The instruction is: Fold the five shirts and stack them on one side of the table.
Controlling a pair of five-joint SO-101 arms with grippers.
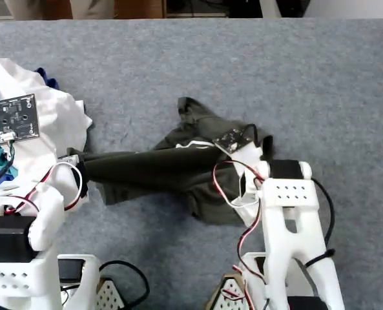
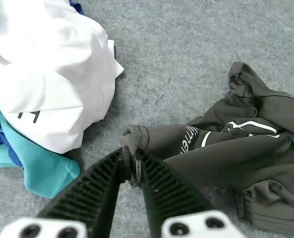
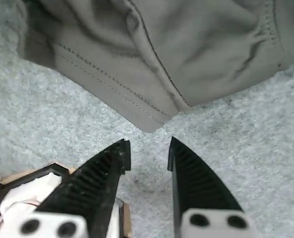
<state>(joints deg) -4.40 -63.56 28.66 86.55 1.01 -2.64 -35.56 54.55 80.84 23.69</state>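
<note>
In the middle of the grey table [image 1: 320,77], the dark olive shirt [image 1: 172,169] lies crumpled, with one end drawn out in a band toward your left arm. The left gripper [image 2: 132,159] is clenched on that end, a bunched bit of fabric pinched between its jaws. The right gripper [image 3: 147,148] hangs with its fingers spread and nothing between them, over bare table just beside the shirt's stitched hem.

The step in hand looks like spreading the shirt flat before the first fold. Hold the left pinch firm and don't pull further yet. Bring the right gripper onto the hem corner nearest it and catch the seam edge, not the loose folds above, which would likely bunch. Then draw the two holds apart evenly and low, so the body opens out instead of twisting.

Mind the heap close by your left arm, where a white shirt [image 2: 52,74] lies over a teal shirt [image 2: 42,171]. Pulling that way could drag the olive shirt into it.
</note>
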